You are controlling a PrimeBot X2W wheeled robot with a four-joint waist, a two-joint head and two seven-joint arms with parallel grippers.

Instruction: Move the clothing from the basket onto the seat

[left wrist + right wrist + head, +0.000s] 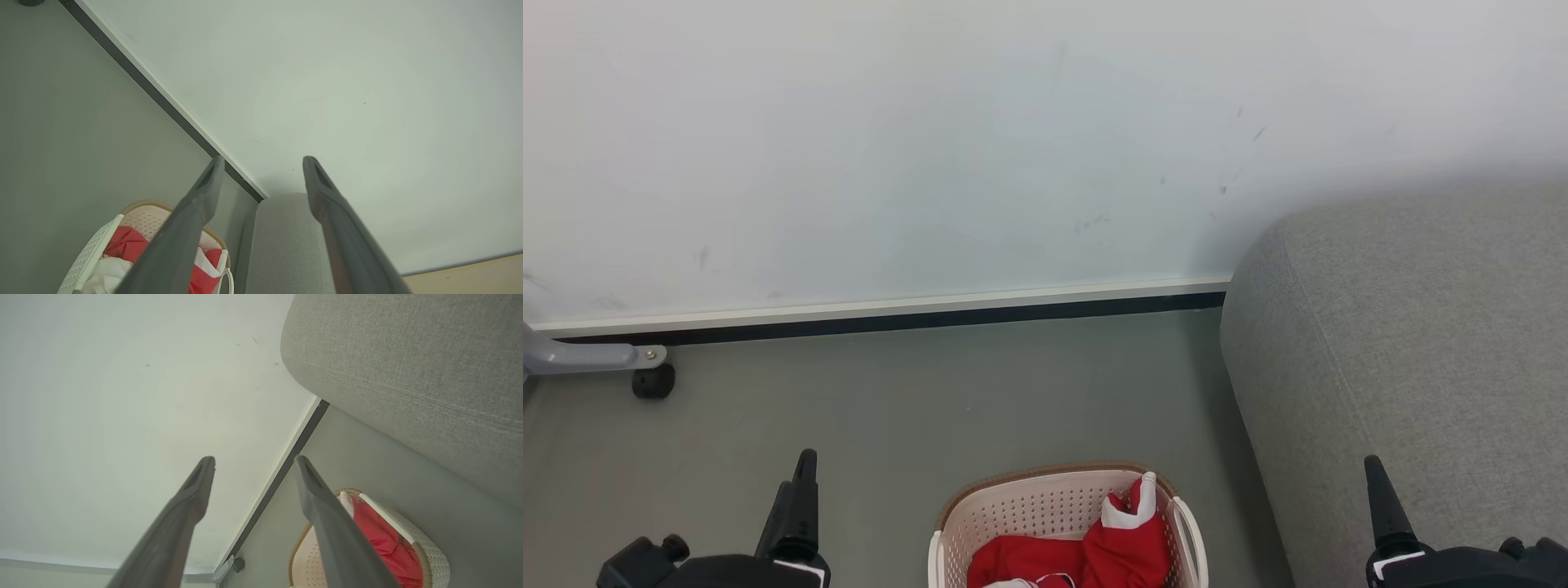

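Down on the grey floor (890, 408), the clothing (1094, 555) lies heaped inside the basket (1029, 510). It is red fabric bunched against the wall nearest the seat (1421, 343), with 1 white cuff (1131, 506) poking up above the brown rim. In the left wrist view more white cloth shows among the red. The basket stands on the floor just beside the seat's rounded corner, apart from the dark skirting strip (890, 314) that runs along the floor's far edge under the pale wall (931, 147). The seat, grey and woven with 1 seam near its edge, takes up the robot's right side and reaches back to the wall. The left gripper (263, 160) hangs over the floor to the basket's left, its 2 dark fingers spread wide, released, nothing between them. The right gripper (254, 458) shows against the seat's side in the head view, likewise released and grasping nothing. Near the floor's far left corner, a small black caster (654, 381) sits under a grey metal leg (580, 358), close to the skirting.
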